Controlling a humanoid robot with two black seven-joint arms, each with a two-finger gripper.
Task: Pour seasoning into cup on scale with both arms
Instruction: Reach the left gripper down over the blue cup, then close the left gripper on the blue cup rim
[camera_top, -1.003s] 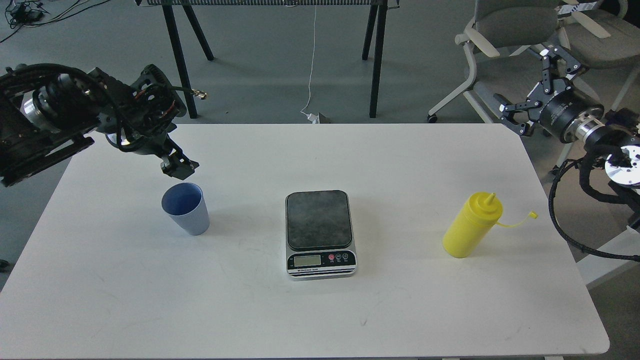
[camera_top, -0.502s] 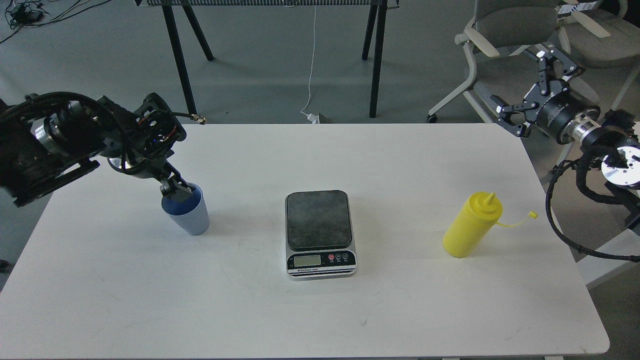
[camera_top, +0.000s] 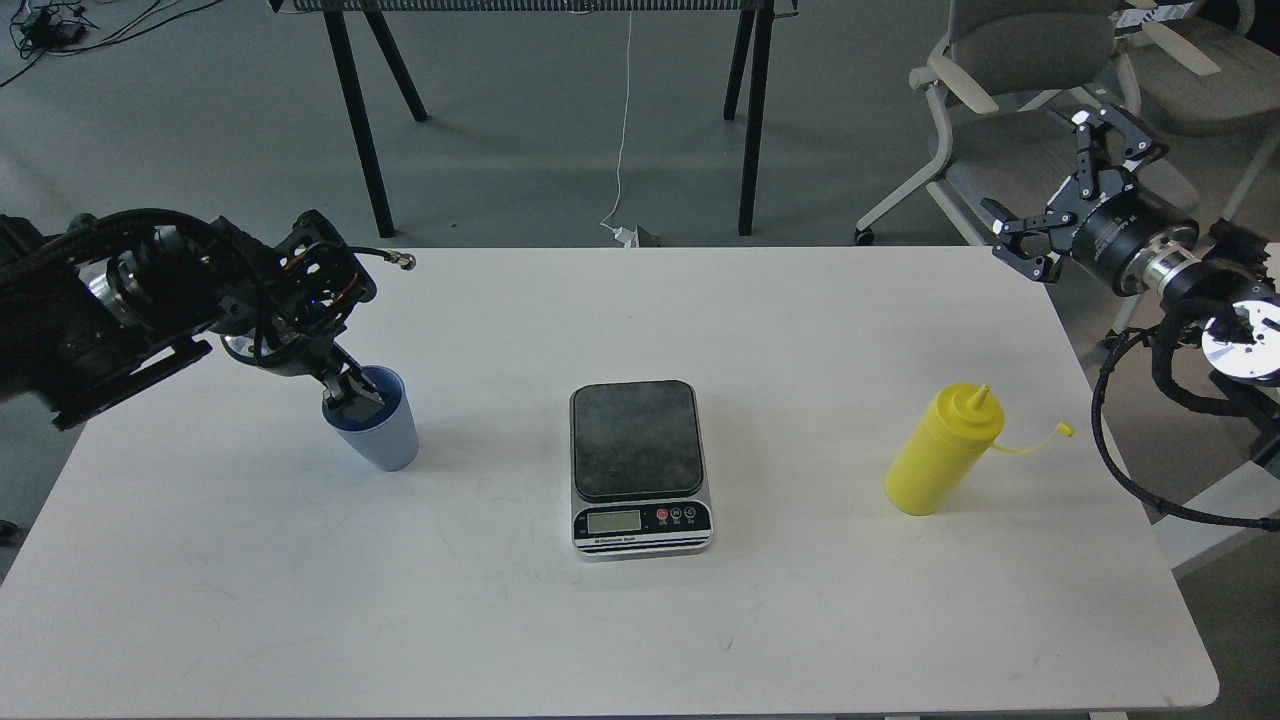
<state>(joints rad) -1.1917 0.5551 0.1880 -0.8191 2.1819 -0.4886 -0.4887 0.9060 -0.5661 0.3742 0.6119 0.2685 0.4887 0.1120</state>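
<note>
I see a white table (camera_top: 600, 620); beyond its far edge stand black trestle legs (camera_top: 365, 120), with a grey office chair (camera_top: 1030, 60) beyond its far right corner.

The scale (camera_top: 641, 465) carries some print: a thin white line of lettering along its front edge below the LCD display (camera_top: 614, 521), and tiny captions under its round buttons (camera_top: 676, 514). All of it is too small to read. The display shows no digits.
</note>
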